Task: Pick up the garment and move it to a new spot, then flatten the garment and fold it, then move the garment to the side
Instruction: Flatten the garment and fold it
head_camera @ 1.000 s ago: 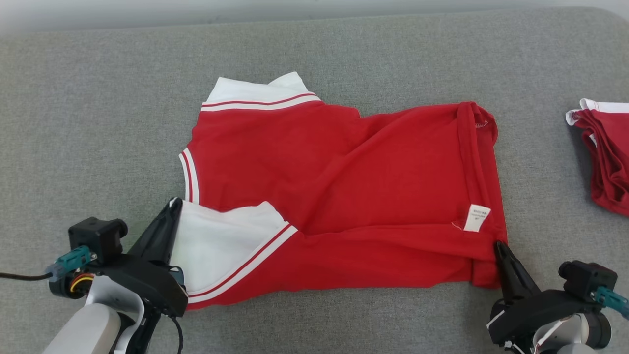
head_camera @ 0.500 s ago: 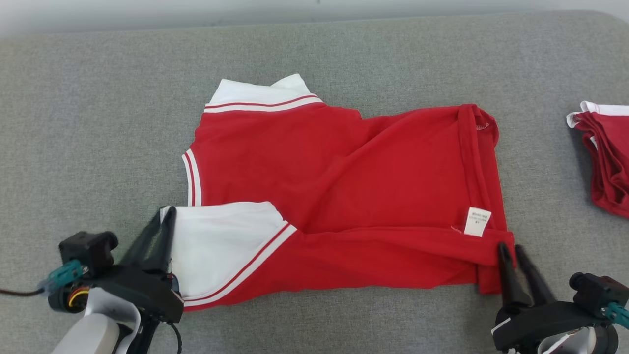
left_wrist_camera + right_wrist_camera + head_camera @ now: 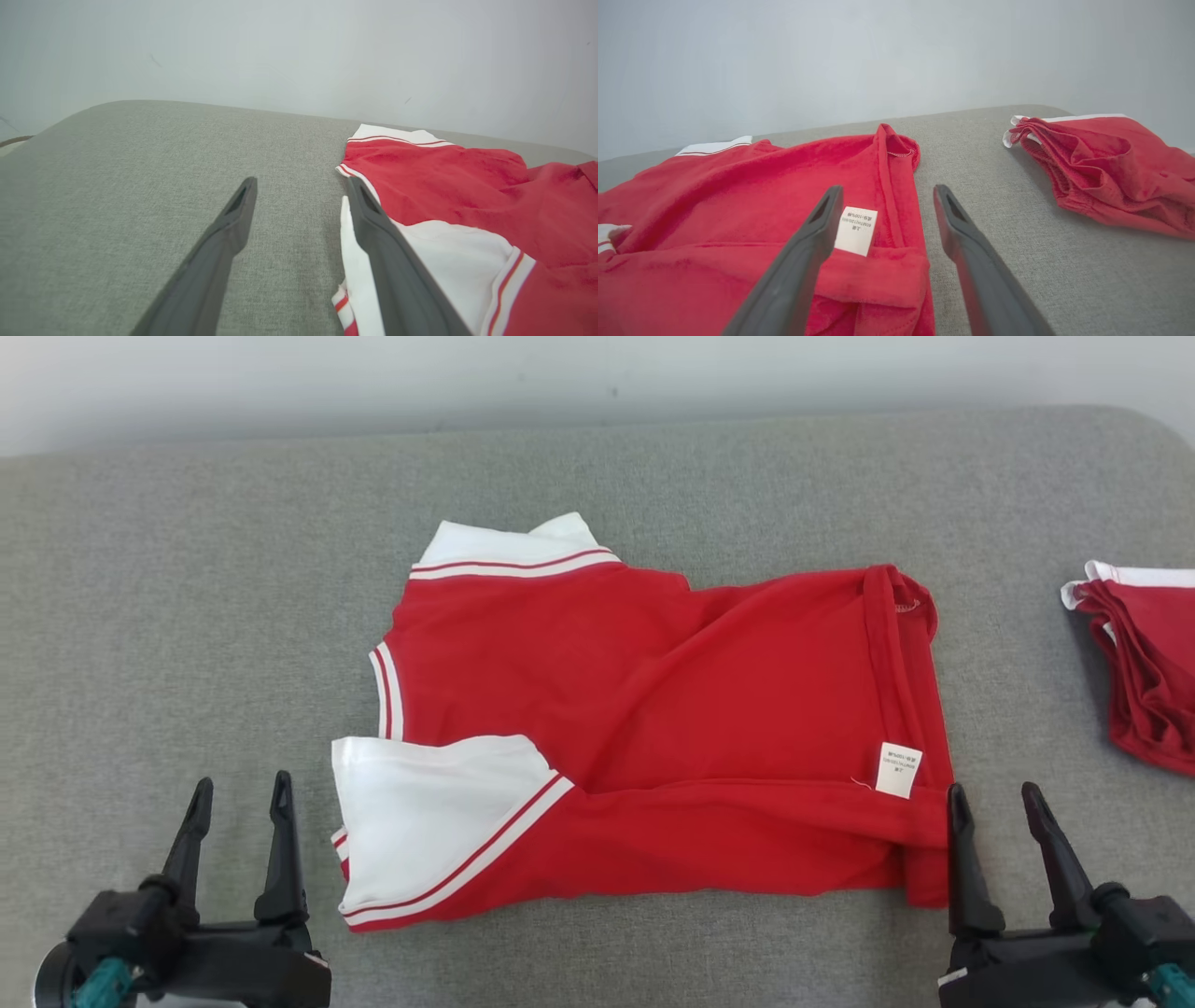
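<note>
**A:** Head view first. Where's the red garment [image 3: 653, 709]?

**B:** Lying mid-bench [image 3: 187, 616], its near strip folded over, with a white panel [image 3: 429, 812] at the left corner and a label [image 3: 898, 770] at the right. A second ago both corners were pinched. Now the left end effector [image 3: 242, 782] and the right end effector [image 3: 991, 791] have both let go and drawn back, with their fingers spread and nothing between them.

**A:** Did the cloth shift?

**B:** It sits lower in the picture, but so does everything else, so that's the camera tilting.

**A:** Left wrist view?

**B:** The fingers are wide apart over bare grey. The one nearer the garment lines up with the white panel's edge, but I can't tell whether it touches.

**A:** Right wrist view?

**B:** Spread again. One finger shows against the cloth near the label, the other against bare bench. A second red garment [image 3: 1101, 158] lies well apart on the far side.

**A:** What does that mean for the task?

**B:** I'd say one fold is laid and released. More folding looks likely, and the move to the side isn't done.
</note>
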Tool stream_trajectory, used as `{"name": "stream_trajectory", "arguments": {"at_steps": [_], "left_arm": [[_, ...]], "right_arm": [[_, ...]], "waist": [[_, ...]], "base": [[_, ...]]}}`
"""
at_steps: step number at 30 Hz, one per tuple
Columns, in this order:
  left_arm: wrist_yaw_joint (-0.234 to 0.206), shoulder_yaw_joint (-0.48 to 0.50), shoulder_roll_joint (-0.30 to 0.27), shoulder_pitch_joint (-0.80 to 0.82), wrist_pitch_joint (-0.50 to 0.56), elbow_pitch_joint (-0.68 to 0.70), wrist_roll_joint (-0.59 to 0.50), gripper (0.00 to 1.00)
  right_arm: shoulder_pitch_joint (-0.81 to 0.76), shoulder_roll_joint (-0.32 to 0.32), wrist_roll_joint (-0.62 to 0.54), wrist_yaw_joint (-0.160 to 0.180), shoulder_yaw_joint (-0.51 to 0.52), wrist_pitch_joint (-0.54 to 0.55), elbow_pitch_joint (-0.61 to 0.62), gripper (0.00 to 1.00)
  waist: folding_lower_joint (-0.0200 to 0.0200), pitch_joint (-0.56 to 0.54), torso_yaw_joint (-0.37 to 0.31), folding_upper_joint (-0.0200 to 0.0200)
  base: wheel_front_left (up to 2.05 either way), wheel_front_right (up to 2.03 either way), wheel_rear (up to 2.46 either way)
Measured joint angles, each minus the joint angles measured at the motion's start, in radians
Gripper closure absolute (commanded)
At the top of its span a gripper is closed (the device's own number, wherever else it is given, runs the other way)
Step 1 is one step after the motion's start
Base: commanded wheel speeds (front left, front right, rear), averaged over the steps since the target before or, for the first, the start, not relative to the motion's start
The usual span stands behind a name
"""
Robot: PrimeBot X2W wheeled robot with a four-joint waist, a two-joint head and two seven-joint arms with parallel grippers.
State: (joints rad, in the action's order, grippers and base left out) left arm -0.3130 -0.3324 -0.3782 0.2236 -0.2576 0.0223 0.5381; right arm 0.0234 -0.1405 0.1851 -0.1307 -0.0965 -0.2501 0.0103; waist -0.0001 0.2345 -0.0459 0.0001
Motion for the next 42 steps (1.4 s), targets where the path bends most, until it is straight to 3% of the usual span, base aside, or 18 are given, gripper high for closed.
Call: {"name": "stream_trajectory", "arguments": {"at_steps": [8,18,24,32,42], "left_arm": [[0.049,0.049,0.061,-0.073,-0.003,0.049,-0.142,0.00],[0.118,0.074,0.105,-0.079,-0.003,-0.026,-0.187,0.00],[0.137,0.066,0.124,-0.065,-0.003,-0.063,-0.209,0.00],[0.163,0.026,0.181,-0.060,0.092,-0.197,-0.142,0.00],[0.206,0.043,0.223,-0.024,0.153,-0.279,-0.033,0.00]], "right_arm": [[-0.051,0.004,-0.064,0.000,-0.019,-0.011,0.035,0.00],[-0.059,0.011,-0.071,0.000,-0.029,-0.014,0.016,0.00],[-0.054,0.008,-0.067,0.000,-0.023,-0.012,-0.003,0.00],[-0.050,0.011,-0.044,0.000,0.013,0.091,-0.119,0.00],[0.006,0.023,-0.009,0.000,0.021,0.102,-0.258,0.00]], "waist": [[0.0000,-0.044,0.015,0.0000],[0.0001,-0.064,0.019,-0.0001],[0.0001,-0.061,0.028,0.0000],[0.0001,-0.044,0.032,-0.0001],[0.0001,-0.022,0.037,0.0000]], "base": [[0.00,0.00,0.00],[0.00,0.00,0.00],[0.00,0.00,0.00],[0.00,0.00,0.00],[0.00,0.00,0.00]]}}
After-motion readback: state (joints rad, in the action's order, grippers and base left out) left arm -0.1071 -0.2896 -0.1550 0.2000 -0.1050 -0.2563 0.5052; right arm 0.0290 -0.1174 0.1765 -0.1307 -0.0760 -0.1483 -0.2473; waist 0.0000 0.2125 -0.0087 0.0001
